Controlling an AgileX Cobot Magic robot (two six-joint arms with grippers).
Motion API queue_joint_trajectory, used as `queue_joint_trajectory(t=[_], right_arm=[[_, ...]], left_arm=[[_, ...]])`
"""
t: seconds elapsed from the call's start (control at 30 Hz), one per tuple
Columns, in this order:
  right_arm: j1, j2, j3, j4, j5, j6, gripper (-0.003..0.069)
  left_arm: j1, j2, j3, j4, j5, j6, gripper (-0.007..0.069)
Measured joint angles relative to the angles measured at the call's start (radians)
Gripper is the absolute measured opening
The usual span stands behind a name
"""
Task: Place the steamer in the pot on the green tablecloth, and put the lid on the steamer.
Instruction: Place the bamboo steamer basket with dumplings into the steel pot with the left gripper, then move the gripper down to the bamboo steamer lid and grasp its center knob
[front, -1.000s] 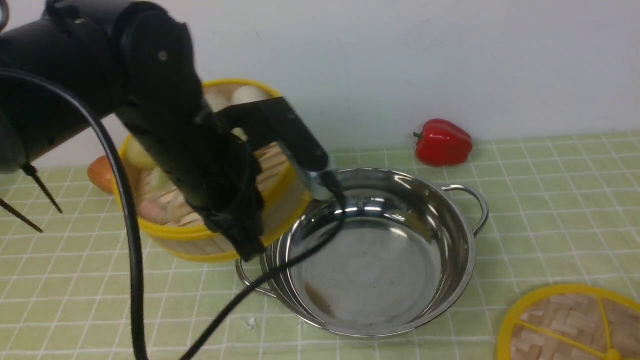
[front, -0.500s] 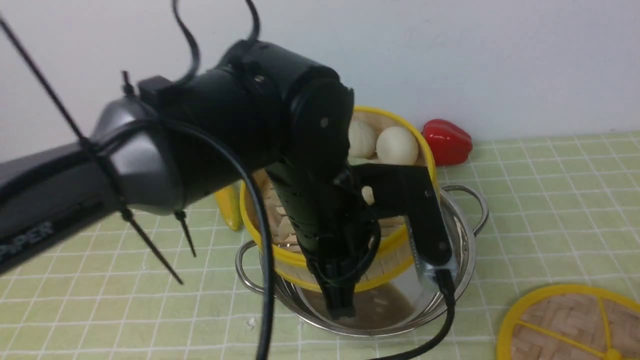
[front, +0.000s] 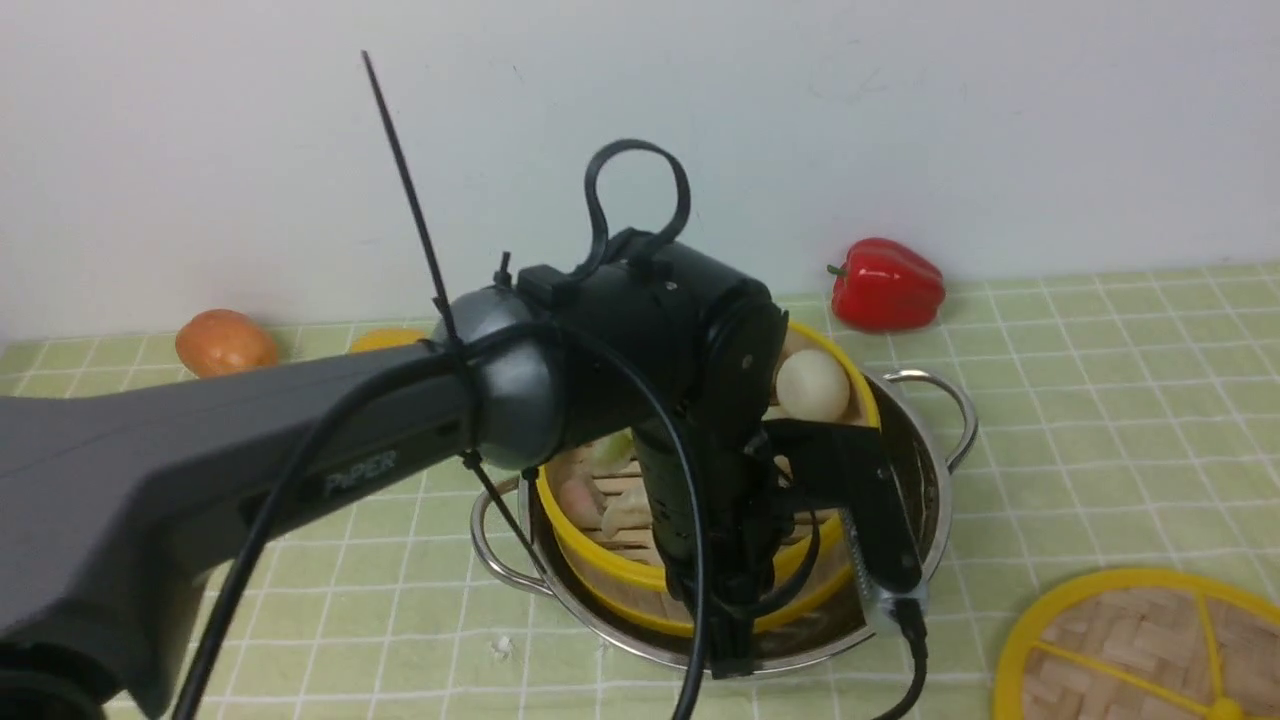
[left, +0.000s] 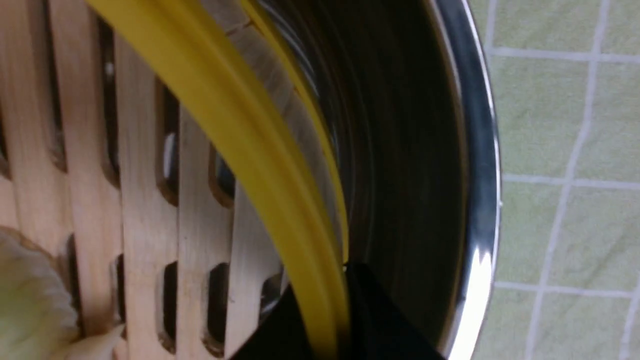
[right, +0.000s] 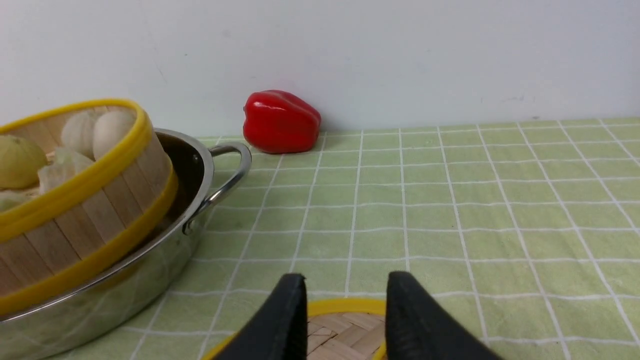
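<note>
Bamboo steamer with yellow rims (front: 612, 565), tilted in the left gripper's (left: 340, 310) pinch, could jam against the shiny steel pot (front: 935, 500) if released crooked; right gripper (right: 345, 315) gapes empty.

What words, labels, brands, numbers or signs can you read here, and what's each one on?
"PiPER", in pale letters on the dark upper link of the left arm.
No other lettering can be read in any of the three views, including on the stainless-steel pot, the bamboo steamer and the woven lid.
</note>
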Motion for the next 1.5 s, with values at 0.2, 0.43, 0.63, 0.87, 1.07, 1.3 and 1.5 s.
queue_joint_trajectory(t=[0.2, 0.43, 0.63, 0.87, 1.07, 1.3, 1.5], right_arm=[[0.000, 0.000, 0.000, 0.000, 0.000, 0.000, 0.0243], [0.000, 0.000, 0.000, 0.000, 0.000, 0.000, 0.0243], [0.000, 0.000, 0.000, 0.000, 0.000, 0.000, 0.0243], [0.000, 0.000, 0.000, 0.000, 0.000, 0.000, 0.0243], [0.000, 0.000, 0.000, 0.000, 0.000, 0.000, 0.0243], [0.000, 0.000, 0.000, 0.000, 0.000, 0.000, 0.0243], [0.000, 0.000, 0.000, 0.000, 0.000, 0.000, 0.0243]], left_arm=[[0.000, 0.011, 0.000, -0.029, -0.028, 0.000, 0.0034], [-0.003, 0.010, -0.002, -0.031, -0.041, -0.007, 0.0127], [-0.004, 0.010, -0.009, -0.038, -0.058, -0.007, 0.0369], [-0.004, -0.025, -0.046, -0.027, 0.023, -0.036, 0.0597], [-0.004, -0.084, -0.167, 0.039, 0.111, -0.132, 0.0589], [0.008, -0.163, -0.399, 0.296, 0.157, -0.440, 0.0290], [0.016, -0.246, -0.533, 0.397, 0.159, -0.638, -0.0009]])
